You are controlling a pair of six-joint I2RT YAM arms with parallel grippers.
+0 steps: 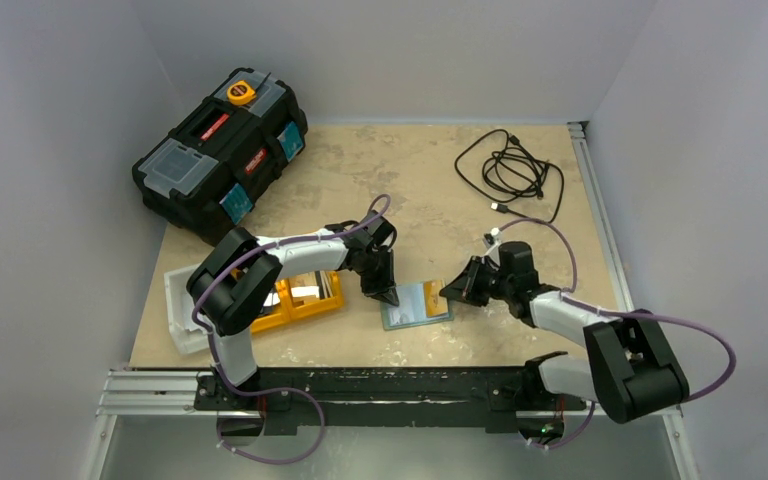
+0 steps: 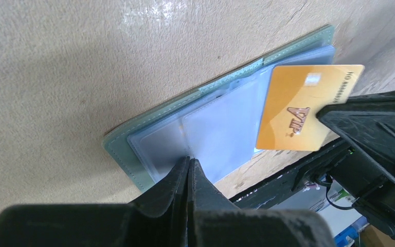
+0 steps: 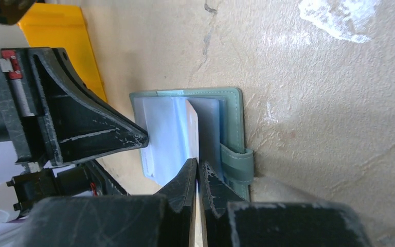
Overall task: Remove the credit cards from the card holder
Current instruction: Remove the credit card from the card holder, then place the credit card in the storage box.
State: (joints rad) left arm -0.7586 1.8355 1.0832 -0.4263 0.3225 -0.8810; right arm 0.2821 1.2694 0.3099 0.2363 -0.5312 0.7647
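At the near middle of the table (image 1: 410, 180), held the open card holder (image 1: 416, 304) down with the left gripper (image 1: 388, 296), jaws pressed together on its left sleeve. Pinched a gold card (image 2: 298, 110), partly out of its pocket, in the right gripper (image 1: 450, 291). Judged extraction underway; called next for a steady rightward pull until clear.

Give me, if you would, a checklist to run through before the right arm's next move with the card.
1. Left jaws shut, tips pinning the card holder: ok.
2. Right jaws shut on the gold card: ok.
3. Card fully clear of the holder: cannot tell.
4. Holder lying open and flat on the table: ok.
5. Other cards inside the holder: cannot tell.
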